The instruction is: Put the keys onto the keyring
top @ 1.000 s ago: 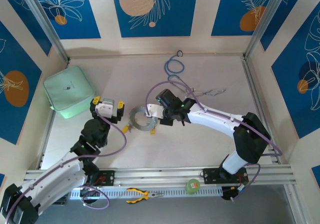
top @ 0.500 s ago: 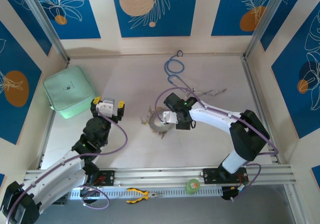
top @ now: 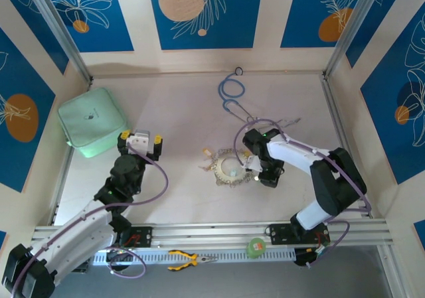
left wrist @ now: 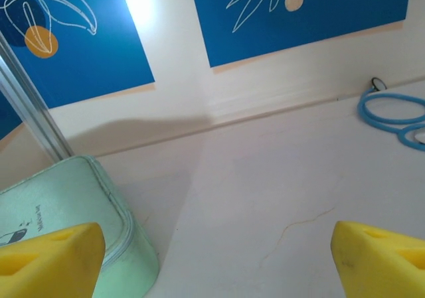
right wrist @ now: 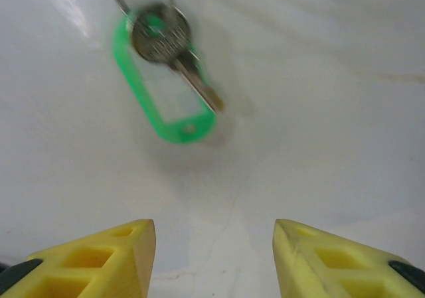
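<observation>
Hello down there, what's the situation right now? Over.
Left gripper open, empty, near the green pouch. Right gripper open, above a green-tagged key. Keyring flat on the table beside it. Blue tube farther back, apart.

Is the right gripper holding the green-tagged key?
No, the right gripper stands open and empty, and the key with its green tag lies on the table beyond its fingertips.
</observation>
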Available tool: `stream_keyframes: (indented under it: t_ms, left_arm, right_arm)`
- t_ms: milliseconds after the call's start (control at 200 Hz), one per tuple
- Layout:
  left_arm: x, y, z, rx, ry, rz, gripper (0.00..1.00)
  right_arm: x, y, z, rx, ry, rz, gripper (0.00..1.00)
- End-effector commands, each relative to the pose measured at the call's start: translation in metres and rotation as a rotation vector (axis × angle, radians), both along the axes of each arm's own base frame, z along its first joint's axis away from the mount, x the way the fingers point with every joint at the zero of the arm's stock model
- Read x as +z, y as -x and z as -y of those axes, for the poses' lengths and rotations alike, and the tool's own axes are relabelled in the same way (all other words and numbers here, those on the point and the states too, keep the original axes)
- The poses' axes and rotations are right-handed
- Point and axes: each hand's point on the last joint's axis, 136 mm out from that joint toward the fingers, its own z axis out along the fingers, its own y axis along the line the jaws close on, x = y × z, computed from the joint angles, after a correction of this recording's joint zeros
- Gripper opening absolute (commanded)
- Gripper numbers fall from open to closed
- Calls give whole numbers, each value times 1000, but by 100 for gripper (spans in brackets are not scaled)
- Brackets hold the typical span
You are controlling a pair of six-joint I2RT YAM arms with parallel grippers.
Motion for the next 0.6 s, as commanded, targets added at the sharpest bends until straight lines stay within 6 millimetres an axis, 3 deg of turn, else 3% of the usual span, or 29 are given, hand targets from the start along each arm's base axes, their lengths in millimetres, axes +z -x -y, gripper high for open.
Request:
stream_keyframes:
  t_ms: [0,85,190,255,315,470,595]
  left_arm:
    - [13,-2,-8,27,29,-4,89]
    - [4,-5,-17,64,19,-42,91]
    - [-12,-9,-31,120,22,-90,93]
    - [-23,-11,-39,147,25,-116,98]
    - [-33,-12,-43,147,18,-148,100]
    - [-44,-14,-72,261,33,-168,100]
    - [-63,-22,-78,264,68,-184,100]
  right_arm:
    - [26,-16,10,-105,-16,109,50]
    - [46,-51,-5,-166,-154,298,50]
    - [74,-87,-44,-284,-491,516,47]
    - [94,-105,-54,-342,-693,666,46]
    - [109,-119,-48,-408,-839,817,47]
    - [110,-134,-17,-561,-1047,1034,61]
    - [85,-147,2,-654,-1058,1088,61]
